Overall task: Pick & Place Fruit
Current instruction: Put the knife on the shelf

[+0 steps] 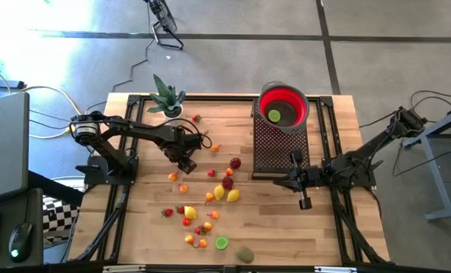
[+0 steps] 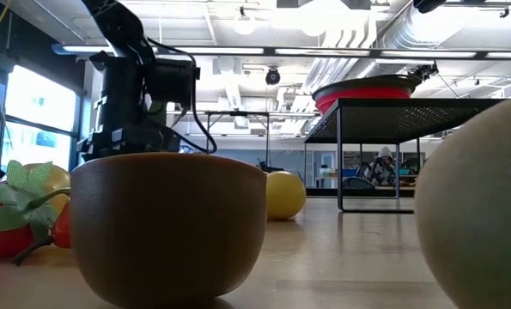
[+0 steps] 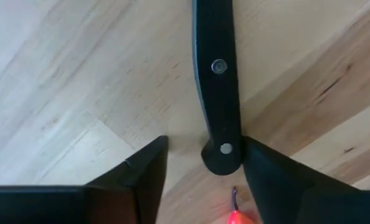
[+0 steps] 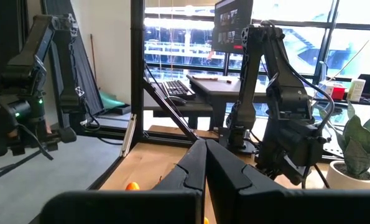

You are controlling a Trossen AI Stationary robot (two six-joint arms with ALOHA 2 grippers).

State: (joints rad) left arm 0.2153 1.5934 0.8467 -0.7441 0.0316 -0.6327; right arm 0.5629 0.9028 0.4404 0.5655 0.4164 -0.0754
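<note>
The left end effector (image 3: 197,177), fingers partly apart and empty, straddles the black riveted knife handle (image 3: 217,87) on the wooden surface (image 3: 66,81), while small toy fruits (image 1: 227,183) lie scattered toward four o'clock.

A robotics lab inside an open-plan office or industrial space. Shown by exposed ducts and pipes (image 2: 384,34) under a white ceiling, bare concrete floor (image 1: 233,68) around a wooden worktable (image 1: 286,227) framed in black metal, loose cables (image 1: 51,95) beyond the table's left edge, a desk with keyboard and monitor (image 4: 233,22) before big windows, a seated person (image 2: 382,167) far behind.
</note>
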